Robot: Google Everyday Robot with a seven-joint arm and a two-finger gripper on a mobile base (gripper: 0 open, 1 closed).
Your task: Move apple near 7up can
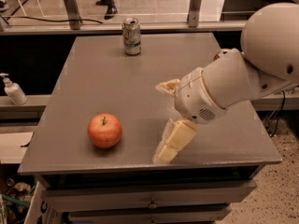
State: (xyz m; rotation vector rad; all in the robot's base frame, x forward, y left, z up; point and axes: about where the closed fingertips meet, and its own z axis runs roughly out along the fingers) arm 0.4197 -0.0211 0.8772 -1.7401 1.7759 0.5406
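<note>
Contact is not made: gripper (162,120) is held wide open, empty, near apple (104,130) on its right; can (131,36) is placed well behind apple.

The apple (104,130) is red-orange with yellowish patches; the 7up can (131,36) green and white, silver-topped; the gripper (160,121), cream-fingered, hangs over the grey table (93,78).
</note>
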